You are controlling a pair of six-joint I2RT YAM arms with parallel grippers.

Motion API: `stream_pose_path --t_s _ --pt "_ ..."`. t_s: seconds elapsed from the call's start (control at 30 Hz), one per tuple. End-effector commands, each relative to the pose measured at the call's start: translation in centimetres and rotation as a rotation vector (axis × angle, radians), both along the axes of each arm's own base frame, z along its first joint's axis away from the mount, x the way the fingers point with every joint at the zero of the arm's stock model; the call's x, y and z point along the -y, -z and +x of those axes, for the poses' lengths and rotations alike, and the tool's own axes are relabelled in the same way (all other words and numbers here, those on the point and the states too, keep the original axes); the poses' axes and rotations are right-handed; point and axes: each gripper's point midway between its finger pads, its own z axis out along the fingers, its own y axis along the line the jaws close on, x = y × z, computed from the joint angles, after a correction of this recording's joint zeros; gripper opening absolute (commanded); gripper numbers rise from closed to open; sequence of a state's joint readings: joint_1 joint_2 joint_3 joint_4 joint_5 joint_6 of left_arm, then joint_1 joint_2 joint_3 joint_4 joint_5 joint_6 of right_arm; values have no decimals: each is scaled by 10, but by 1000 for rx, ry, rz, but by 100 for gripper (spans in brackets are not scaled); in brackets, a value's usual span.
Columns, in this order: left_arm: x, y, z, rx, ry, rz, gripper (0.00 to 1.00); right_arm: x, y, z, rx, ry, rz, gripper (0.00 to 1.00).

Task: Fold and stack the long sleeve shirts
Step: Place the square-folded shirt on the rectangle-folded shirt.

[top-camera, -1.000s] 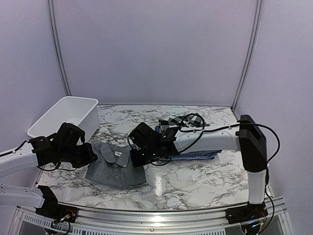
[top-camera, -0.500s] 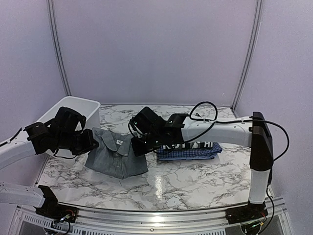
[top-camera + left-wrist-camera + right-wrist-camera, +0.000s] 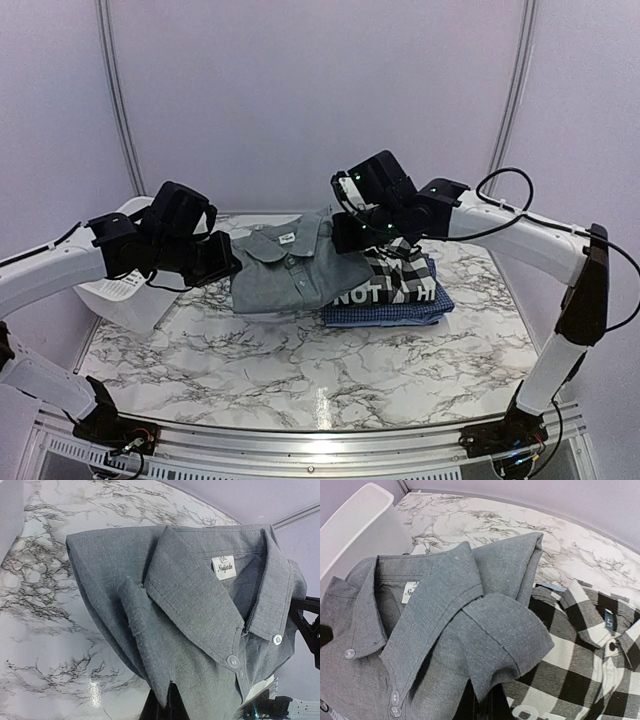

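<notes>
A folded grey collared shirt (image 3: 290, 265) hangs in the air between both grippers, above the table and just left of the stack. My left gripper (image 3: 228, 268) is shut on its left edge (image 3: 165, 690). My right gripper (image 3: 345, 238) is shut on its right edge (image 3: 487, 692). The stack of folded shirts (image 3: 392, 290) lies at centre right: a black-and-white plaid one with white letters (image 3: 385, 293) on top, a blue checked one (image 3: 385, 313) at the bottom. The grey shirt's right side overlaps the plaid one's left edge.
A white plastic tub (image 3: 125, 290) stands at the back left, partly behind my left arm. Marble table (image 3: 330, 370) stretches in front of the stack. Purple walls close the back and both sides.
Both grippers have lifted the grey shirt off the table and carried it back and to the right, up to the stack's left edge. Both arms have risen.
</notes>
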State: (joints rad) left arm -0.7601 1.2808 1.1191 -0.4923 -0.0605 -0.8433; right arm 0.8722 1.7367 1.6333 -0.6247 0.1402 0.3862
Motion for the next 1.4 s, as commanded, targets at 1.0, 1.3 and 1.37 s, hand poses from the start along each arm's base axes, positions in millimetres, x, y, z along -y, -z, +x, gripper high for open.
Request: stream_pose_path --t_s 1.0,1.3,1.37 --pt "190 10 94 53 149 -96 0 219 11 81 32 308 -83 0" --pt "188 36 106 30 138 -61 0 224 26 83 9 323 -91 0" --pt "188 38 107 25 144 -59 0 225 30 83 3 326 -96 0"
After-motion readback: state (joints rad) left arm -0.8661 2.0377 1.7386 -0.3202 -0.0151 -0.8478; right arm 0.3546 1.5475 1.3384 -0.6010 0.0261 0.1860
